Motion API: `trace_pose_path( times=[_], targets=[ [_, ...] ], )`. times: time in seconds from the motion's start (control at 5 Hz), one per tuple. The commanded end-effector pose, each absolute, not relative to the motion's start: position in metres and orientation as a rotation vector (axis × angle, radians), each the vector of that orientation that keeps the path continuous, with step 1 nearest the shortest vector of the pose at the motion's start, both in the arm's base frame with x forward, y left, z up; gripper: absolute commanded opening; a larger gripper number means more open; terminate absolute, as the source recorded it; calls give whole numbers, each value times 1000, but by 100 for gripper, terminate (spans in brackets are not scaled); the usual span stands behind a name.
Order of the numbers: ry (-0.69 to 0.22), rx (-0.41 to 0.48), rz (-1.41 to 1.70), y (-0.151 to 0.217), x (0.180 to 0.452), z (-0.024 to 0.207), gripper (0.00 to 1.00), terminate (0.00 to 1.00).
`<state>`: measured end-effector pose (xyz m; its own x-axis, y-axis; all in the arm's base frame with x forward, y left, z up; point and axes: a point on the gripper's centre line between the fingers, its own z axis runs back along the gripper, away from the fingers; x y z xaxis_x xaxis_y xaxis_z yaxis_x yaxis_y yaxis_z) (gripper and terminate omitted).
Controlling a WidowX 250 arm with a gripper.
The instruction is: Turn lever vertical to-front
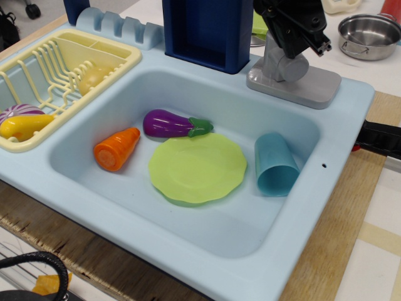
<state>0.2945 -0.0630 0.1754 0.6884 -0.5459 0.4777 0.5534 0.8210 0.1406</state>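
Observation:
The lever [291, 66] is a short grey arm with a rounded end. It juts toward the front from an upright grey post [274, 55] on a flat grey base [307, 89] at the sink's back right rim. My black gripper [298, 32] hangs just above the post and lever, and its lower edge overlaps the top of the post. Its fingers are a dark mass, so I cannot tell whether they are open or shut.
The light blue sink [326, 132] holds a purple eggplant [168, 123], an orange carrot [116, 148], a green plate [197, 167] and a blue cup [274, 164]. A yellow dish rack [119, 59] is on the left, a dark blue block [210, 31] behind, and a steel pot [369, 34] at the back right.

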Motion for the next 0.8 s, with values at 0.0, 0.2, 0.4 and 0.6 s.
trace_pose_path(
  times=[0.0, 0.2, 0.4, 0.6],
  targets=[
    [-505, -38, -586, -53, 272, 168, 0, 0],
    [-490, -66, -557, -42, 263, 152, 0, 0],
    [-482, -87, -536, -35, 256, 140, 0, 0],
    [-461, -119, -527, -32, 257, 126, 0, 0]
  ],
)
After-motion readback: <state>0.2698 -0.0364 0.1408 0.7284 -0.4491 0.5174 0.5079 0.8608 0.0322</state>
